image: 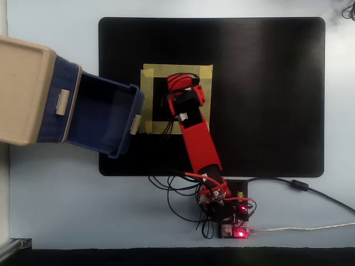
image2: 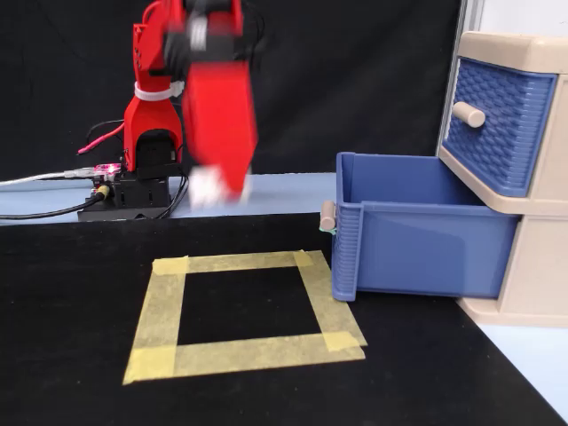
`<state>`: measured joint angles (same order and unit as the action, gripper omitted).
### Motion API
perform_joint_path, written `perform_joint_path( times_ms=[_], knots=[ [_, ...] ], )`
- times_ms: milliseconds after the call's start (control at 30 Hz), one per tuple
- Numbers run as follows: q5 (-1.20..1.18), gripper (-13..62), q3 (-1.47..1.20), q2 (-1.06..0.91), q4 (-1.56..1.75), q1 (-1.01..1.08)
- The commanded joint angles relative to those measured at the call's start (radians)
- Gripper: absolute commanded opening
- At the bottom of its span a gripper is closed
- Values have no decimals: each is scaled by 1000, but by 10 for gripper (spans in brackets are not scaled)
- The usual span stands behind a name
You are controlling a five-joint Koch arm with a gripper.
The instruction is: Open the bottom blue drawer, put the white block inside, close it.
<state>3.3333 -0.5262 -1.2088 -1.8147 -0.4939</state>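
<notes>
With the bottom blue drawer [image2: 417, 226] pulled open, the pincer [image2: 213, 188], apparently gripping the blurred white block [image2: 209, 186], should carry it level over the drawer's rim before letting go.

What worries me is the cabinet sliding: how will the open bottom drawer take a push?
The bottom blue drawer looks thin, hollow plastic and empty, so probably light. Pushed off-centre from its handle it may skew; the beige cabinet might slide.

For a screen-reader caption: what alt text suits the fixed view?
A red robot arm, motion-blurred, carries a small white block above a yellow tape square on a black mat. Beside it, the bottom blue plastic drawer of a beige cabinet stands pulled open.
</notes>
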Motion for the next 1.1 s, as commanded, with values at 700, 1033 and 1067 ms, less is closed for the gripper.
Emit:
perform_joint_path(
  times_ms=[700, 1033, 1067],
  knots=[
    [-80, -81, 419, 264, 71, -456],
    [-133, 335, 422, 293, 67, -462],
    [-130, 341, 422, 291, 66, -462]
  ],
)
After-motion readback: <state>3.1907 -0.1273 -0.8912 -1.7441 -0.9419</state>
